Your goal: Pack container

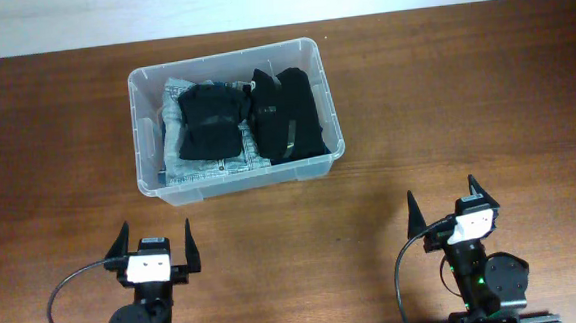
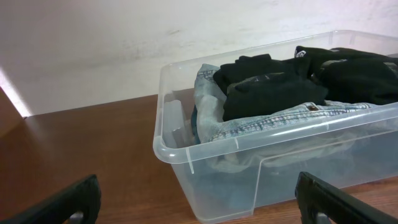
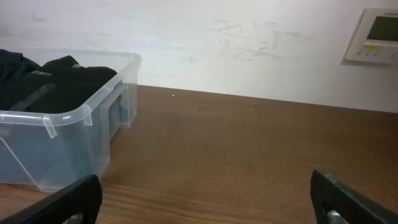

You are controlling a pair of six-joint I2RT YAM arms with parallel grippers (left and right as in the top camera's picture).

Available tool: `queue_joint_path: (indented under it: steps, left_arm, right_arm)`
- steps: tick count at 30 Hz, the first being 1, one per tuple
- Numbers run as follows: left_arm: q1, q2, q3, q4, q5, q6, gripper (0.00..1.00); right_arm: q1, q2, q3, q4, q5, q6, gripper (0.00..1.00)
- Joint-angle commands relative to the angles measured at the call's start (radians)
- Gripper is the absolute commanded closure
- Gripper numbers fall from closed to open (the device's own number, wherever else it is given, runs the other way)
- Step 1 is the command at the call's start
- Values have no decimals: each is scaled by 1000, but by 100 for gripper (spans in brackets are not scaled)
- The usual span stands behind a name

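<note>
The clear plastic container (image 1: pixel 144 82) sits at the table's upper middle, holding folded light denim (image 1: pixel 181 148) with black clothes (image 1: pixel 213 120) on top and a second black bundle (image 1: pixel 290 111) on its right side. In the left wrist view the container (image 2: pixel 186 158) stands just ahead, filled to the rim with denim (image 2: pixel 267 121) and black fabric (image 2: pixel 273 87). Near the front edge my left gripper (image 1: pixel 156 242) is open and empty, below the container's left part. My right gripper (image 1: pixel 443 201) is open and empty at the lower right, with the container (image 3: pixel 68 118) at its left.
The brown wooden table (image 1: pixel 465 101) runs to a white wall (image 3: pixel 249 43) at the back. A white wall thermostat (image 3: pixel 378 34) hangs at the upper right of the right wrist view. Black cables (image 1: pixel 61 296) loop beside each arm base.
</note>
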Motion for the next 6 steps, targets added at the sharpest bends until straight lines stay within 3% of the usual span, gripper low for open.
queue_joint_path:
  steps: [1,6]
  left_arm:
    - [-1,-7,-4,-2,24,16,1]
    - [-1,-7,-4,-2,24,16,1]
  right_arm:
    - [-9,-10,-9,-1,9,9,2]
    - [-9,-10,-9,-1,9,9,2]
